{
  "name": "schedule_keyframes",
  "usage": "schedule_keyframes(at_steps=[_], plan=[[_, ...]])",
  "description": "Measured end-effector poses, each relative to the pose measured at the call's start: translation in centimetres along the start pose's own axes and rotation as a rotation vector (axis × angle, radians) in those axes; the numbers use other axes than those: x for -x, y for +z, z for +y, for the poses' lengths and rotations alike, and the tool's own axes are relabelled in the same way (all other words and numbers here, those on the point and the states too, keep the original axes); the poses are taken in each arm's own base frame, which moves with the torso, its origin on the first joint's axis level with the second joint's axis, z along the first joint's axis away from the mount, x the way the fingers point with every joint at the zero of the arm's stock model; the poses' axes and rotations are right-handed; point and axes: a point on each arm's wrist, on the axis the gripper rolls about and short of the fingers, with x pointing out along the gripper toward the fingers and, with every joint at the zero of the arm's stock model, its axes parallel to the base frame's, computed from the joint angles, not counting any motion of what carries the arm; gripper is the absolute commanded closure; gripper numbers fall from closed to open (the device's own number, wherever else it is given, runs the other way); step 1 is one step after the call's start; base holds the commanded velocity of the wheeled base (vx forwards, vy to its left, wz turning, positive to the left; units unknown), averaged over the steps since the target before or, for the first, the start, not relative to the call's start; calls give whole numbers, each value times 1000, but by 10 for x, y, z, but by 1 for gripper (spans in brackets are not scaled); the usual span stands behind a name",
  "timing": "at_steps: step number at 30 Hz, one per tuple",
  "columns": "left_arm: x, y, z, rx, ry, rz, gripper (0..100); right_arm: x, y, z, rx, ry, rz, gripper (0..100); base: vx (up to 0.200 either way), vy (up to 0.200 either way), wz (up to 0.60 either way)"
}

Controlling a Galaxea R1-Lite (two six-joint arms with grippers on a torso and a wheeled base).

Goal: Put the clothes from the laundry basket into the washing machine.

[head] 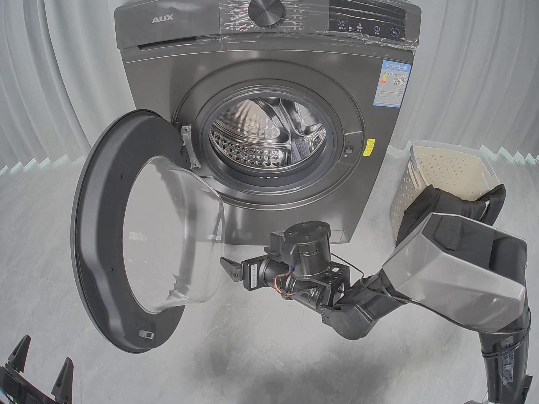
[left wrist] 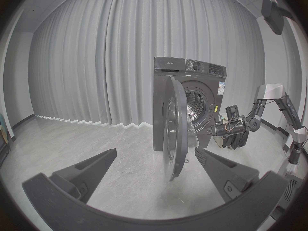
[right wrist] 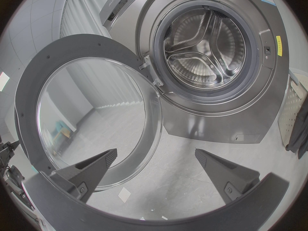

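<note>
While the left gripper (head: 46,350) is held low at the far left with its fingers spread wide, the door (head: 106,225) of the washing machine (head: 168,79) is swung fully open and the steel drum (head: 264,133) is exposed. The right gripper (right wrist: 155,151) is held low before the machine, fingers likewise parted wide. Dark clothes (head: 443,204) are draped over the rim of the laundry basket (head: 452,166), just beside the machine's right side.

Brand mark (head: 162,18) on washing machine (head: 314,209)
</note>
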Motion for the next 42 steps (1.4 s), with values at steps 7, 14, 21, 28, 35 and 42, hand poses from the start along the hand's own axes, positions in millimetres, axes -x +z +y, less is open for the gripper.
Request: schedule_keyframes(at_steps=[7, 14, 21, 28, 35, 42], plan=[[0, 0, 0, 0, 0, 0, 0, -22, 1, 6, 1, 3, -12, 0, 0, 0, 0], [0, 0, 0, 0, 0, 0, 0, -42, 2, 22, 1, 20, -42, 0, 0, 0, 0], [0, 0, 0, 0, 1, 0, 0, -55, -1, 31, -8, 32, -71, 0, 0, 0, 0], [0, 0, 0, 0, 1, 0, 0, -52, -9, 21, -21, -2, -42, 0, 0, 0, 0], [0, 0, 0, -1, 2, 0, 0, -24, -5, 4, 14, -50, -5, 0, 0, 0, 0], [0, 0, 0, -1, 1, 0, 0, 33, 13, -25, 98, -88, -22, 0, 0, 0, 0]])
